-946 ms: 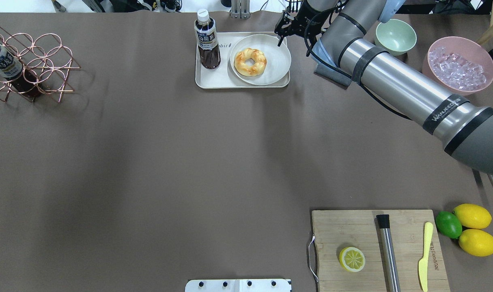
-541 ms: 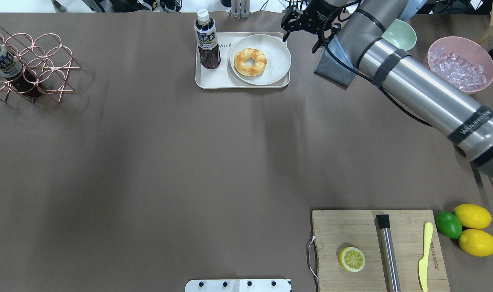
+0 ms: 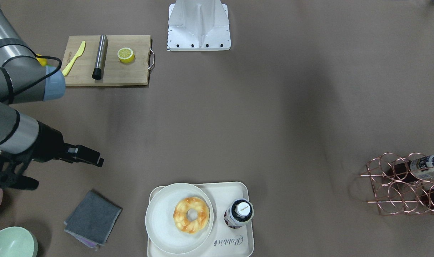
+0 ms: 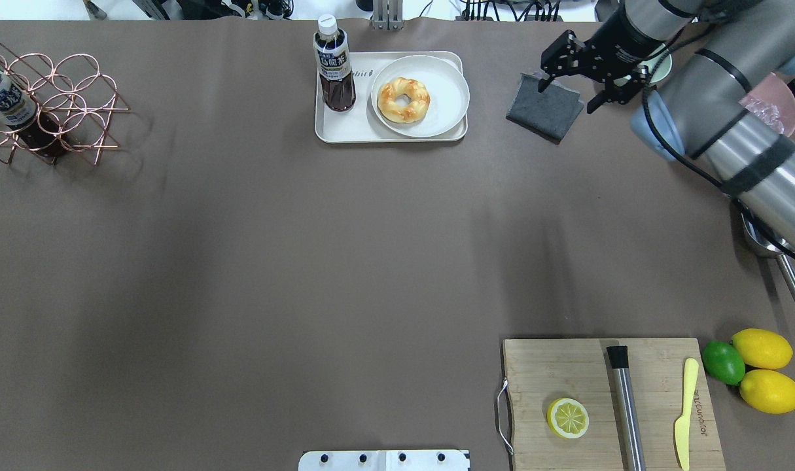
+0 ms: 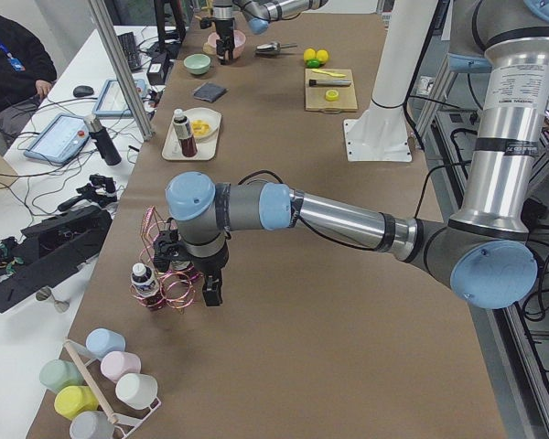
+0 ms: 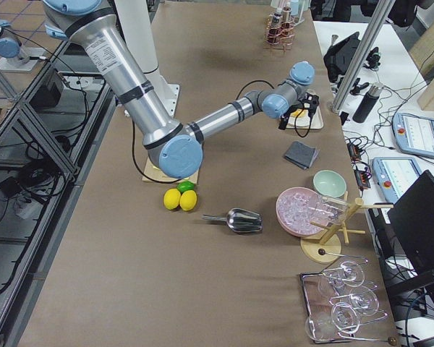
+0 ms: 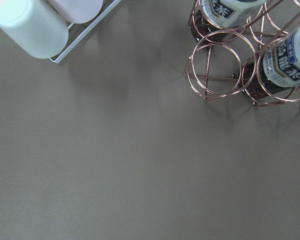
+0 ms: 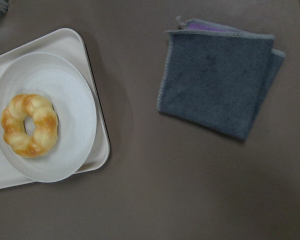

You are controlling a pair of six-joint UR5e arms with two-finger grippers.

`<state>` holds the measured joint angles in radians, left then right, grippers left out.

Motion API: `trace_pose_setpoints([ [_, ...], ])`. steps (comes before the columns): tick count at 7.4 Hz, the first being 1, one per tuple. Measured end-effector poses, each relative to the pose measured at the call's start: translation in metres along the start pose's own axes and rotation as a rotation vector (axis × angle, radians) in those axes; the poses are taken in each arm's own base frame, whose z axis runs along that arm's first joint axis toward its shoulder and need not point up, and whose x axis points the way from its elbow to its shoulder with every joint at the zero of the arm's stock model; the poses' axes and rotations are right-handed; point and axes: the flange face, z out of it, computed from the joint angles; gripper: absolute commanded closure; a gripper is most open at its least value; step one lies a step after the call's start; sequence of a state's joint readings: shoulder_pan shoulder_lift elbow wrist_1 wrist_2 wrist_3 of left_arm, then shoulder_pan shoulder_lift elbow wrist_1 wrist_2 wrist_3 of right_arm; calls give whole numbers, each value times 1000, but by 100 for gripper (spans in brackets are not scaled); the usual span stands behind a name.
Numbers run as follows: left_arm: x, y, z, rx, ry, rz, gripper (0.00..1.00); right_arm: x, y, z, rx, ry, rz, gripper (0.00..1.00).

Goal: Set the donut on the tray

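Note:
The donut [image 4: 404, 99] lies on a round off-white plate [image 4: 446, 91], and the plate rests on the cream tray [image 4: 345, 131]. The donut also shows in the front-facing view [image 3: 191, 215] and the right wrist view [image 8: 29, 125]. My right gripper [image 4: 567, 98] is open and empty, hovering over a grey cloth [image 4: 546, 111] to the right of the tray, clear of the donut. My left gripper [image 5: 190, 291] shows only in the exterior left view, beside the copper rack, far from the tray; I cannot tell whether it is open or shut.
A tea bottle [image 4: 334, 65] stands on the tray's left part. A copper rack with bottles [image 4: 57, 98] is at far left. A cutting board [image 4: 567, 373] with a halved lemon, a metal rod and a yellow knife is at front right, with lemons and a lime beside it. A pink ice bowl [image 4: 773, 101] is at back right.
My right gripper has drawn back to the right, from the plate's far right rim to above the grey cloth. The donut, plate and tray have not moved.

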<state>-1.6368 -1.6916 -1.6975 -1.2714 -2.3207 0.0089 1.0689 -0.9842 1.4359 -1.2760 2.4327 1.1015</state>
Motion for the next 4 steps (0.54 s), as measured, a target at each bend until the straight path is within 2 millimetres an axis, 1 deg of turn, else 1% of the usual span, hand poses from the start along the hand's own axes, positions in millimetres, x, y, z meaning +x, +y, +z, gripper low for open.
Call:
trace_pose_setpoints([
  [1, 0, -1, 0, 0, 0, 0, 2, 39, 22, -14, 4, -3, -20, 1],
  [2, 1, -1, -1, 1, 0, 2, 2, 91, 44, -26, 10, 9, -57, 1],
  [3, 1, -1, -1, 2, 0, 4, 2, 157, 65, -42, 17, 34, -107, 1],
  [4, 1, -1, -2, 3, 0, 6, 2, 214, 80, -55, 16, 57, -143, 1],
])
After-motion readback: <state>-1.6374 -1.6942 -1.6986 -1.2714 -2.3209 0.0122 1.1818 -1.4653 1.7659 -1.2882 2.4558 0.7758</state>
